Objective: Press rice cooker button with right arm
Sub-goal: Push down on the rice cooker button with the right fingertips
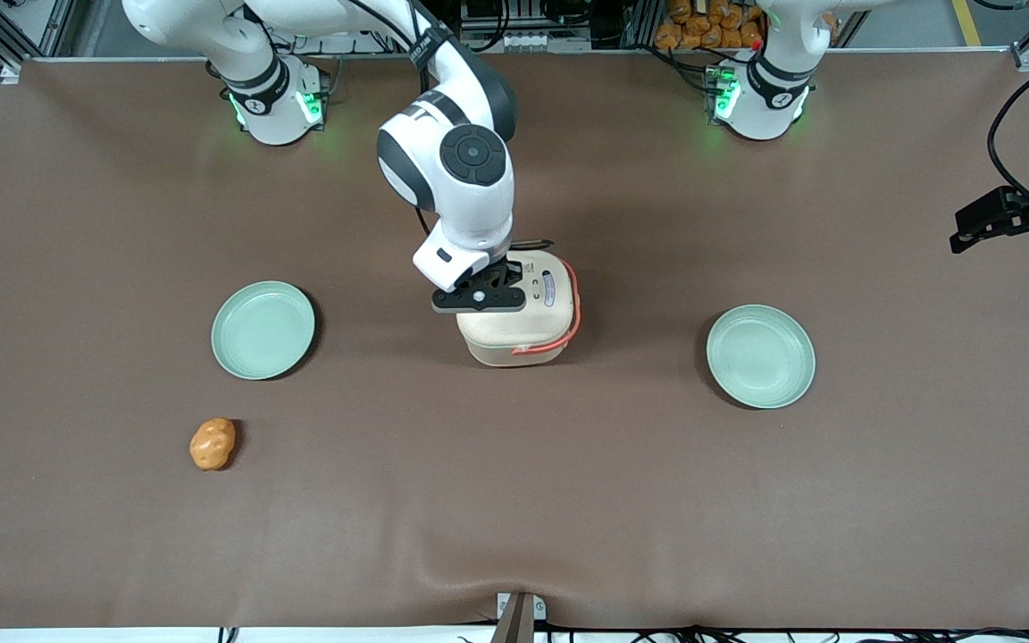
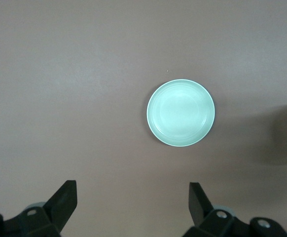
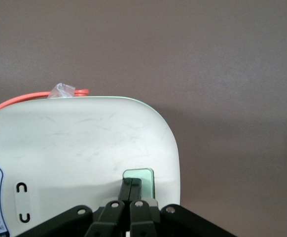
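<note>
The cream-beige rice cooker [image 1: 523, 321] with its coral-red bail handle [image 1: 573, 308] stands at the table's middle, lid closed. The white right arm [image 1: 456, 170] reaches down over it. My gripper [image 1: 489, 288] is above the lid's edge on the working arm's side. In the right wrist view the gripper [image 3: 132, 181] is shut, fingers pressed together, with the tips on the pale green button [image 3: 142, 178] at the edge of the cooker lid [image 3: 79, 148]. Whether the button is pushed in does not show.
A mint-green plate [image 1: 263, 329] lies toward the working arm's end and another [image 1: 760, 355] toward the parked arm's end, also in the left wrist view [image 2: 181, 119]. An orange lumpy object [image 1: 213, 444] lies nearer the front camera than the first plate.
</note>
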Available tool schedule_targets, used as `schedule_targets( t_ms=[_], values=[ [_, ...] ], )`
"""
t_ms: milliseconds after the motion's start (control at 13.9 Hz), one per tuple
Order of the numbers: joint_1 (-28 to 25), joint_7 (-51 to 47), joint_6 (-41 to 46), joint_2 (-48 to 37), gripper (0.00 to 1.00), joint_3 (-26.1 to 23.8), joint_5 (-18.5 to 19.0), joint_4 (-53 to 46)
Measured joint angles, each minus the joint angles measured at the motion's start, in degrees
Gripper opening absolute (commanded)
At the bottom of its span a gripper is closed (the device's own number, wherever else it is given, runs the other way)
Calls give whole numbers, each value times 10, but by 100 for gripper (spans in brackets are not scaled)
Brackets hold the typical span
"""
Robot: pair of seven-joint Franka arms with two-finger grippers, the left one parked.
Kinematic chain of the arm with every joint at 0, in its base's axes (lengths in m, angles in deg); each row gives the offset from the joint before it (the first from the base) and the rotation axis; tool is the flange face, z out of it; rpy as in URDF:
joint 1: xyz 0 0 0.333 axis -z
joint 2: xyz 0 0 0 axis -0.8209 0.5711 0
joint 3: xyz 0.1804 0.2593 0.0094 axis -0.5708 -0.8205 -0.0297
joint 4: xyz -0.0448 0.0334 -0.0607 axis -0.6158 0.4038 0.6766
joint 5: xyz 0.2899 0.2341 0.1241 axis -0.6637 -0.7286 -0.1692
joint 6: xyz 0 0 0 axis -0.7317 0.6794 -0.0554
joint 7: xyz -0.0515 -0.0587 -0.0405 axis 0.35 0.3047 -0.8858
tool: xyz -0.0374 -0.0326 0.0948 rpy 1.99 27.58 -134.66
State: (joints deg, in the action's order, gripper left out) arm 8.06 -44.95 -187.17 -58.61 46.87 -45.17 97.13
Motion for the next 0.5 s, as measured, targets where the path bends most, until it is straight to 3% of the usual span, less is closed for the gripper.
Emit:
schedule_targets(
  t_ms=[505],
  values=[
    [0, 0, -3, 3, 0, 1, 0, 0]
  ],
)
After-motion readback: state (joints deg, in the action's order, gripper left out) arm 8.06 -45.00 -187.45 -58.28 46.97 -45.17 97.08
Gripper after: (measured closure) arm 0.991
